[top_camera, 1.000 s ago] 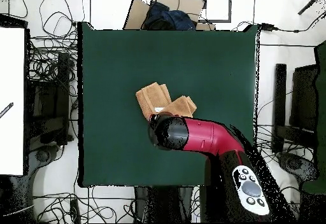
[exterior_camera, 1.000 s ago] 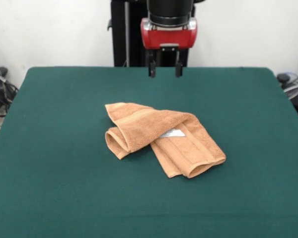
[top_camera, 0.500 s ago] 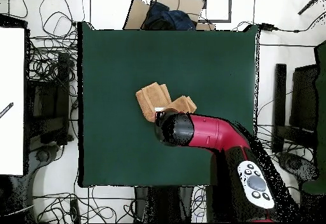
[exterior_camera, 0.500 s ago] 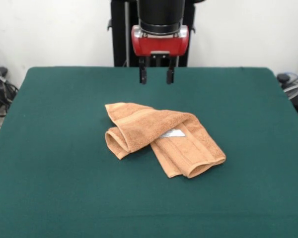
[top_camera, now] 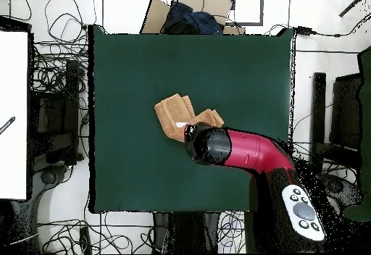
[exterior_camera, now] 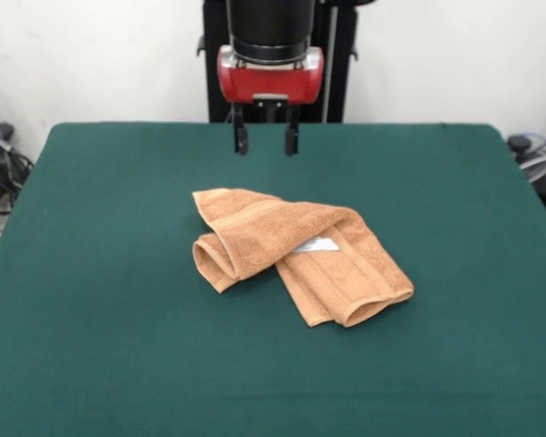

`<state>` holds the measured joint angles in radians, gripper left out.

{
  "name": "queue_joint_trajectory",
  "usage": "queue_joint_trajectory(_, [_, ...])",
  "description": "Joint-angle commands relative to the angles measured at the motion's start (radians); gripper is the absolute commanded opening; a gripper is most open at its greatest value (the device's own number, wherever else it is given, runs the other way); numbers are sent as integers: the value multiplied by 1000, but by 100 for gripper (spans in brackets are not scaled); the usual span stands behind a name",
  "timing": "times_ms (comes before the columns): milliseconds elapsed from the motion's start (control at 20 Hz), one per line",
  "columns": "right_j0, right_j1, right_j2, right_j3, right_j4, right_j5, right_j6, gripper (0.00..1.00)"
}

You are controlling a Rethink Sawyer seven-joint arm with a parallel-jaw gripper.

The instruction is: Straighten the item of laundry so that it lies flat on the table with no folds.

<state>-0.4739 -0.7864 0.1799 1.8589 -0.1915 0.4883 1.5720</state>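
The tan-orange towel (exterior_camera: pixel 296 253) lies crumpled and folded over itself near the middle of the dark green table (exterior_camera: pixel 91 273), with a small white tag (exterior_camera: pixel 317 244) showing on top. My gripper (exterior_camera: pixel 266 144) hangs open and empty above the table, high over the towel and apart from it. In the overhead view the red arm (top_camera: pixel 243 149) covers the gripper and part of the towel (top_camera: pixel 176 112).
The black pedestal (exterior_camera: pixel 218 64) stands at the table's far side. Cables and equipment (top_camera: pixel 51 85) lie on the floor around the table. A cardboard box with dark cloth (top_camera: pixel 185 17) sits past the table's top edge in the overhead view.
The gripper has moved left in the front view, and right in the overhead view. The towel has not moved.
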Motion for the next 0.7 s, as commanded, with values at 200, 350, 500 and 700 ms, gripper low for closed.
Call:
queue_joint_trajectory(200, [-31,-5,92,-17,-74,127,-110,100])
queue_joint_trajectory(350, [-49,-8,100,-21,-77,140,-125,100])
queue_joint_trajectory(500, [-71,-31,103,-6,-78,161,-144,100])
queue_joint_trajectory(700, [-101,-106,91,25,-73,206,-160,100])
